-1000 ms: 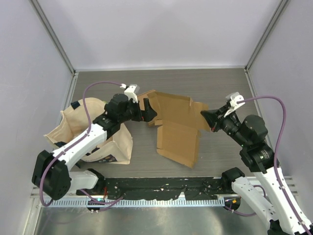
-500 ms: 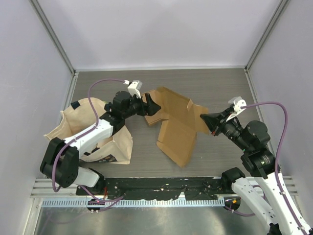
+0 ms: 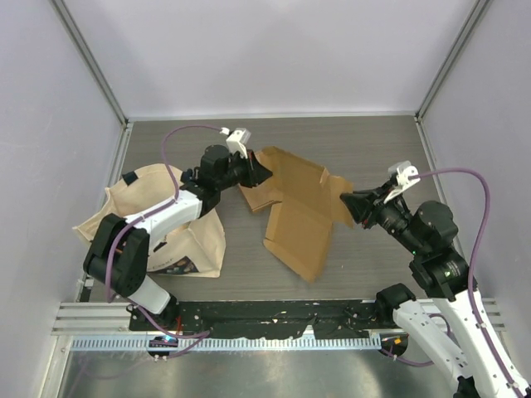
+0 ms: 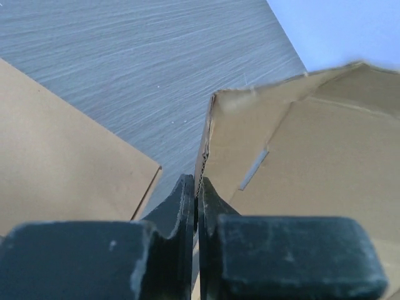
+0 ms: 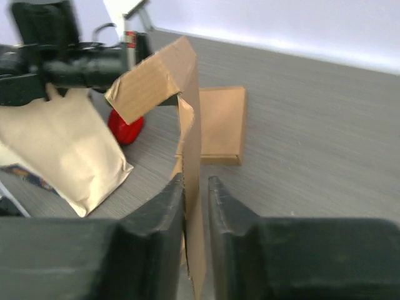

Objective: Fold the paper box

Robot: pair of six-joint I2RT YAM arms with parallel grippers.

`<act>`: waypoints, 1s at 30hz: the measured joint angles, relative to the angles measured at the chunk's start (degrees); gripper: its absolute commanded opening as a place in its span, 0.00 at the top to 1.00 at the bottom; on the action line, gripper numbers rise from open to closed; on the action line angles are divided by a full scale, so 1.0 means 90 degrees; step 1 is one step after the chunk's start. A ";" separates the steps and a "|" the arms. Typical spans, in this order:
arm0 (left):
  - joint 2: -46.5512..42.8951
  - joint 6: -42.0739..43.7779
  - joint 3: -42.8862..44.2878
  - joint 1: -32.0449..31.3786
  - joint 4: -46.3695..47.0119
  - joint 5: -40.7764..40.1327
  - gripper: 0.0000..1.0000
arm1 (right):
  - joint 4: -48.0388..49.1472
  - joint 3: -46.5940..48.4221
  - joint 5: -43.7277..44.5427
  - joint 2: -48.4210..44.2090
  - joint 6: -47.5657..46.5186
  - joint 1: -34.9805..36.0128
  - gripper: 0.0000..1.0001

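Note:
The paper box (image 3: 297, 203) is an unfolded brown cardboard blank in the middle of the table, partly lifted. My left gripper (image 3: 262, 172) is shut on the edge of its far-left flap (image 4: 262, 137); in the left wrist view the corrugated edge runs down between the closed jaws of that gripper (image 4: 196, 182). My right gripper (image 3: 349, 204) stands at the box's right flap (image 5: 187, 119). That gripper's (image 5: 195, 181) jaws are slightly apart around the upright panel, which leans on the left finger with a gap to the right one.
A tan paper bag (image 3: 162, 228) lies on its side at the left, under the left arm. A red object (image 5: 125, 128) shows beside it in the right wrist view. Grey walls close the back and both sides.
The left gripper moved toward the back and closed on the box's left flap. The right gripper's jaws loosened from their grip on the right flap. The box shifted slightly left.

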 measured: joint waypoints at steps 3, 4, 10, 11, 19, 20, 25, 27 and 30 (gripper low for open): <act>-0.0041 0.0221 0.0151 -0.0007 -0.0352 -0.0049 0.98 | -0.0814 0.0590 0.0772 0.0471 0.0015 0.0000 0.38; -0.0100 0.0299 0.0151 -0.0007 -0.0510 -0.0109 0.99 | -0.1231 0.1039 0.1086 0.0843 -0.0029 -0.0002 0.36; -0.0602 0.0668 0.0141 -0.0051 -0.1362 -0.0151 1.00 | -0.2339 0.3026 0.1396 0.2577 -0.0517 0.0022 0.19; -0.0680 0.0726 0.0141 -0.0080 -0.1433 -0.0134 1.00 | -0.2458 0.3235 0.1379 0.2807 -0.0636 0.0046 0.17; -0.0818 0.1251 0.0148 -0.0265 -0.1977 0.0393 1.00 | -0.2552 0.4022 0.0039 0.4150 -0.2198 0.0211 0.16; -0.0818 0.1350 0.0153 -0.0272 -0.2072 0.0576 1.00 | -0.2523 0.4087 -0.0126 0.4374 -0.2494 0.0216 0.16; -0.0818 0.1707 0.0379 -0.0272 -0.2523 0.1144 1.00 | -0.2448 0.4133 -0.0770 0.5175 -0.3585 0.0119 0.20; -0.0818 0.1843 0.0471 -0.0272 -0.2650 0.1401 1.00 | -0.2438 0.4133 -0.1209 0.5423 -0.4010 -0.0051 0.20; -0.0831 0.2006 0.0529 -0.0272 -0.2854 0.1705 1.00 | -0.2263 0.3997 -0.1632 0.5518 -0.4592 -0.0277 0.17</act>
